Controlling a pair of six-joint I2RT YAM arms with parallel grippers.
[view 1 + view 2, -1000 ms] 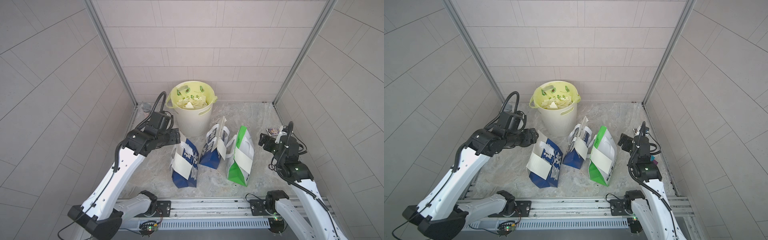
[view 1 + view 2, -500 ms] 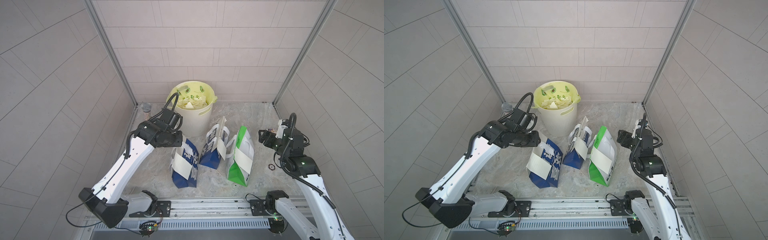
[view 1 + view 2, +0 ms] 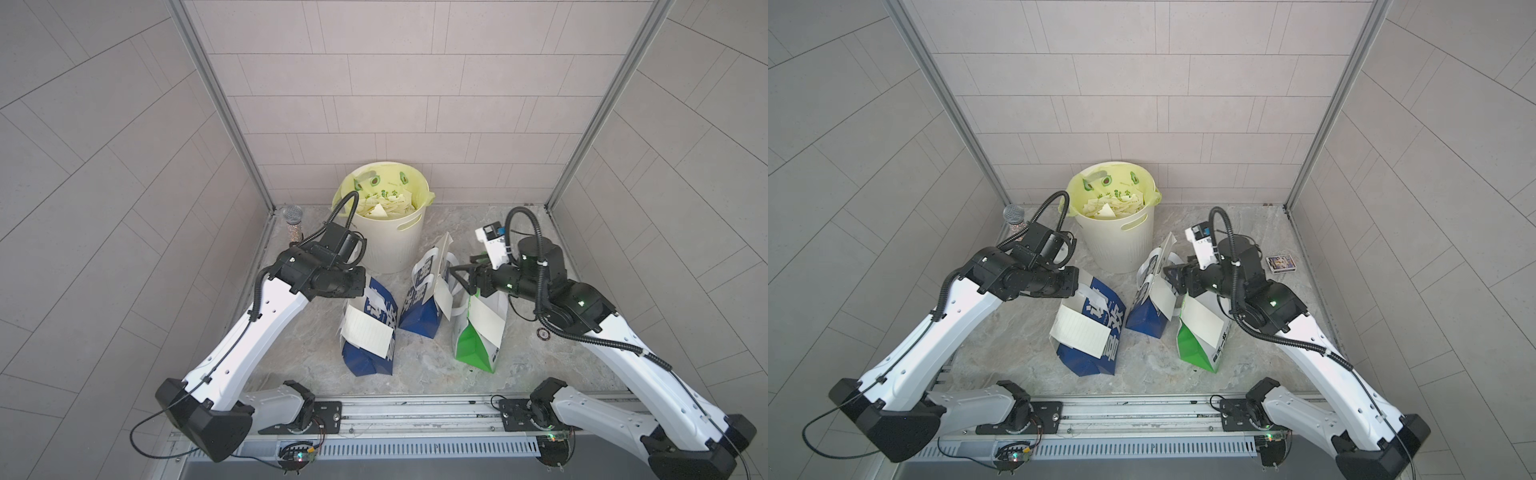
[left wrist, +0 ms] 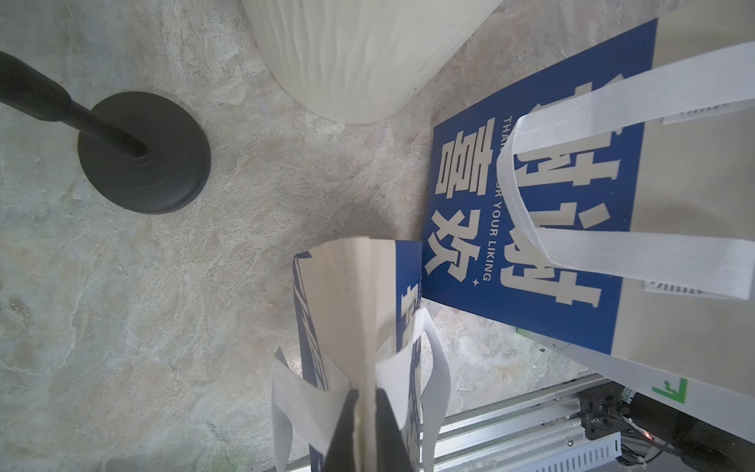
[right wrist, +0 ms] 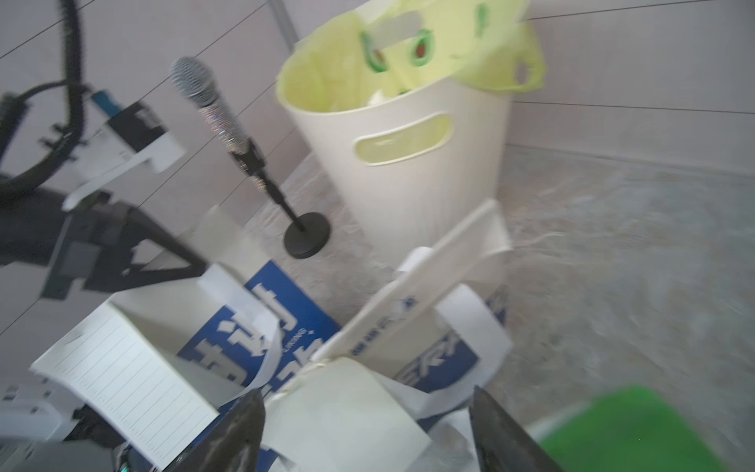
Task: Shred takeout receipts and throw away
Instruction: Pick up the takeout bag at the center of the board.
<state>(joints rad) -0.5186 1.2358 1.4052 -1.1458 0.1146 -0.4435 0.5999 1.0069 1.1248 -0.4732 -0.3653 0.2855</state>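
Three takeout bags stand in front of the bin, each with a white receipt on its side. The left blue bag (image 3: 370,361) carries a lined receipt (image 3: 368,332) (image 5: 122,380). My left gripper (image 4: 365,408) (image 3: 359,286) is shut on that bag's pinched top edge. The middle blue bag (image 3: 419,320) (image 4: 531,204) has a receipt (image 3: 444,297), and so does the green bag (image 3: 473,349), whose receipt (image 3: 484,322) faces the front. My right gripper (image 5: 367,433) (image 3: 457,278) is open at the middle bag's top, with a plain receipt (image 5: 343,408) between its fingers, untouched.
A cream bin (image 3: 390,245) with a yellow liner holds paper scraps at the back. A microphone on a stand (image 3: 293,216) (image 5: 196,86) is at the back left, its base (image 4: 143,151) close to the bin. A small card box (image 3: 1281,262) lies at the right. The rail (image 3: 415,411) runs along the front.
My left gripper swung over to the left blue bag's top and closed on it. My right arm reached left to the middle bag, and its jaws narrowed a little.
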